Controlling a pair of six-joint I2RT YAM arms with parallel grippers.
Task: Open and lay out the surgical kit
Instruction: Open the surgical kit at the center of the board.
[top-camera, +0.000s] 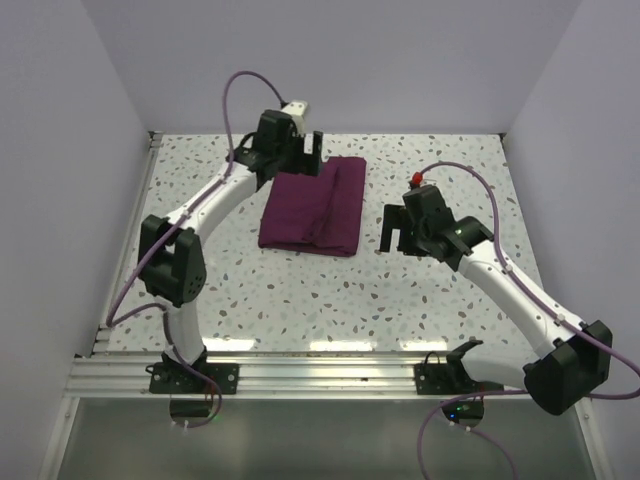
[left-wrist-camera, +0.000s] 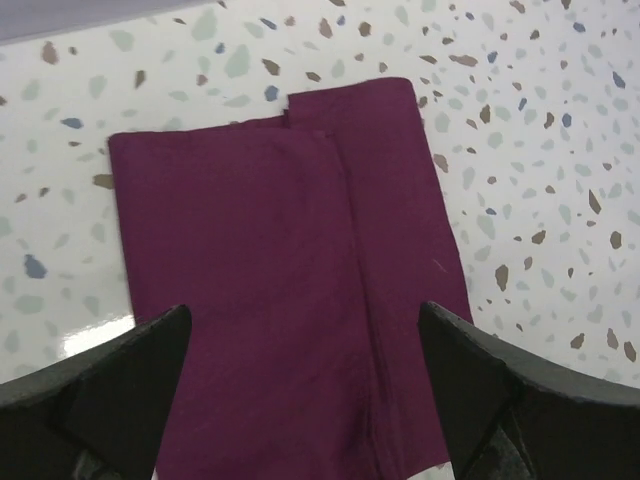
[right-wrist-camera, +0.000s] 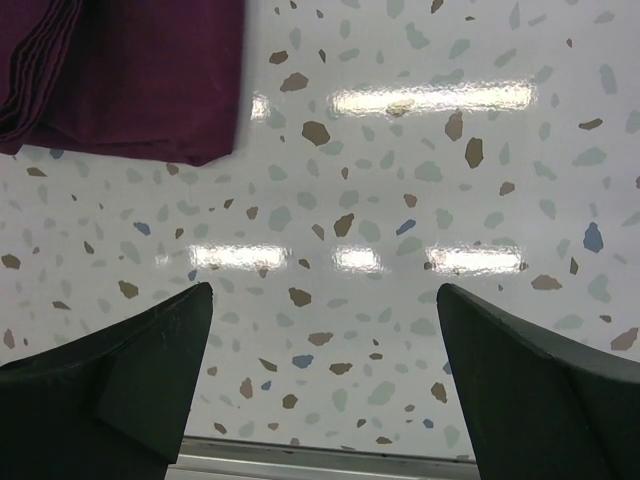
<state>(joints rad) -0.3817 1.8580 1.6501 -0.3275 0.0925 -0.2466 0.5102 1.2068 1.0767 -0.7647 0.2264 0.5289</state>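
Note:
The surgical kit is a dark purple cloth wrap (top-camera: 315, 205), folded shut and lying flat on the speckled table at centre back. No tray or steel tools show. My left gripper (top-camera: 303, 153) is open above the wrap's far edge; in the left wrist view the wrap (left-wrist-camera: 285, 270) fills the space between the spread fingers (left-wrist-camera: 110, 390), with a fold running down its right part. My right gripper (top-camera: 392, 232) is open and empty, to the right of the wrap. In the right wrist view a corner of the wrap (right-wrist-camera: 130, 75) shows at top left.
White walls enclose the table on the left, back and right. A metal rail (top-camera: 320, 375) runs along the near edge, also seen in the right wrist view (right-wrist-camera: 330, 462). Purple cables loop above both arms.

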